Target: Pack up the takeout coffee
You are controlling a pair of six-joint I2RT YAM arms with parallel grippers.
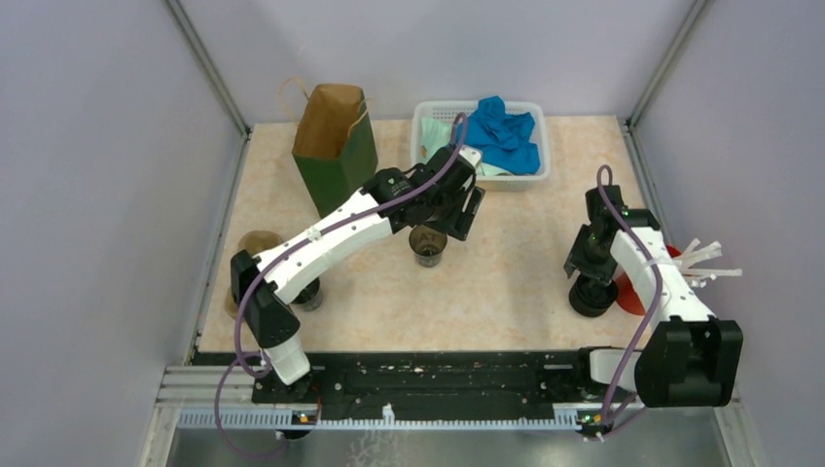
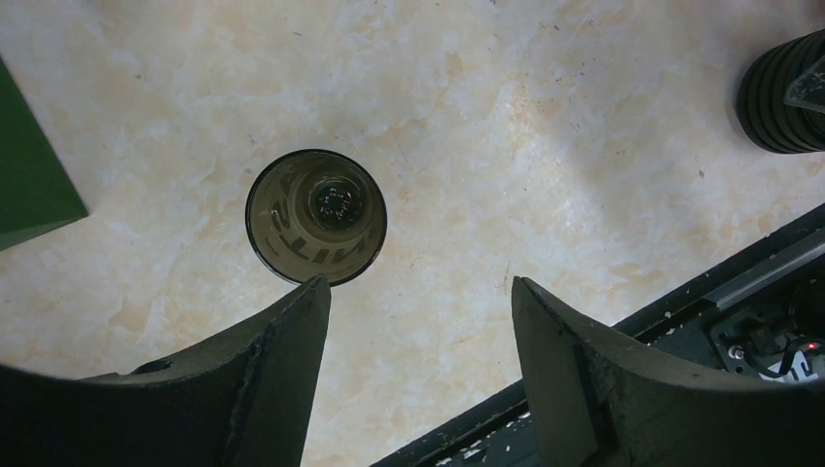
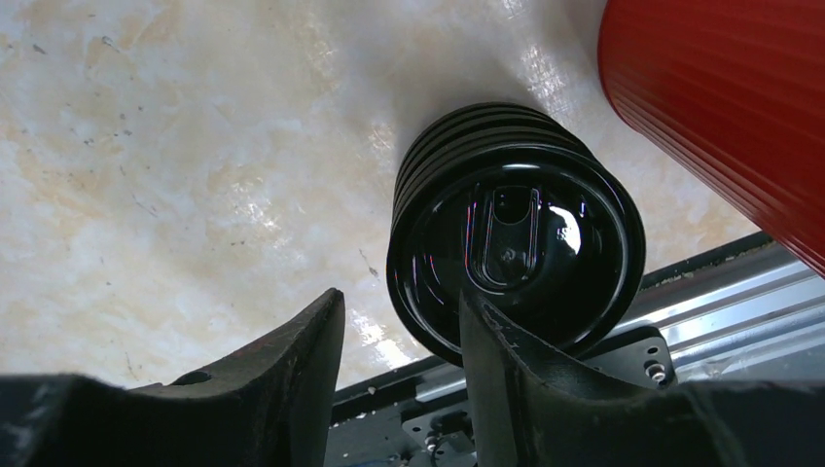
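Right gripper (image 3: 401, 300) hangs just above the stack of black lids, jaws half apart with part of it between them, not gripping it. The stack sits by the table's near right edge, just beside the red cup (image 3: 720, 117). Left gripper (image 2: 418, 292) is spread wide over a lidless cup (image 2: 316, 216) mid-table.

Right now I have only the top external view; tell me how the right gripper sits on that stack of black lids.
Observer: Right wrist view: the stack of black lids is partly inside the right gripper's gap; one finger overlaps its rim.
Operator: Report its neighbour.
Observer: The red cup stands beside it, a strip of table showing between them.
Operator: Now check the left.
Observer: Left wrist view: the left gripper is open, and the unlidded cup lies outside its gap.
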